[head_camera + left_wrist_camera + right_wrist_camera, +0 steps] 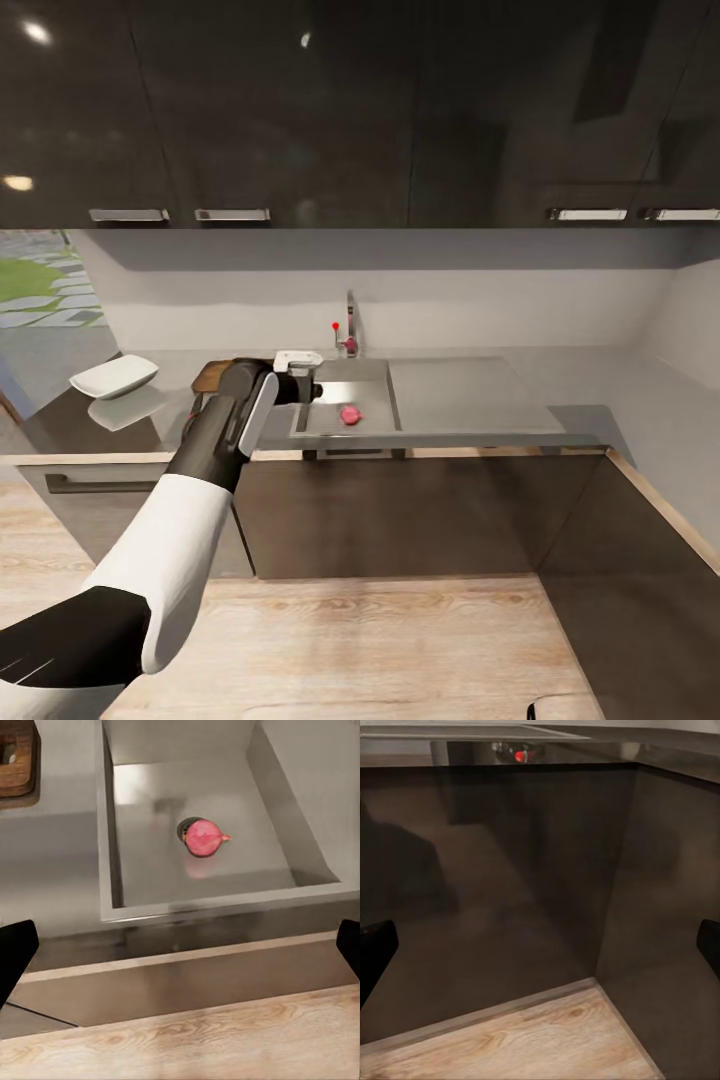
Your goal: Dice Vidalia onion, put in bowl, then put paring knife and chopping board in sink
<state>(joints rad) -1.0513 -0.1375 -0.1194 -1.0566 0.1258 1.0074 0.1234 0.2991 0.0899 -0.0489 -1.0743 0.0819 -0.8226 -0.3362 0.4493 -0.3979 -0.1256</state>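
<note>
The pinkish-red Vidalia onion (350,414) (204,838) lies on the floor of the steel sink (372,378) (150,877), beside the round drain. My left gripper (312,388) (180,949) hovers over the sink's left rim. It is open, with nothing between its widely spread fingers, and stands apart from the onion. My left arm hides all but a corner of the brown chopping board (206,376) (16,761), which lies left of the sink. At the far left of the countertop (480,400) sits the white bowl (113,377). My right gripper (540,949) is open, low before dark cabinet fronts. The paring knife is partly in view at the left edge of my left arm.
The chrome tap (350,322) with its red knob (335,326) rises behind the basin. A flat drainboard (460,395) stretches to the right. Dark wall cabinets (300,110) hang overhead. The counter turns a corner at the right, over wood flooring (380,650).
</note>
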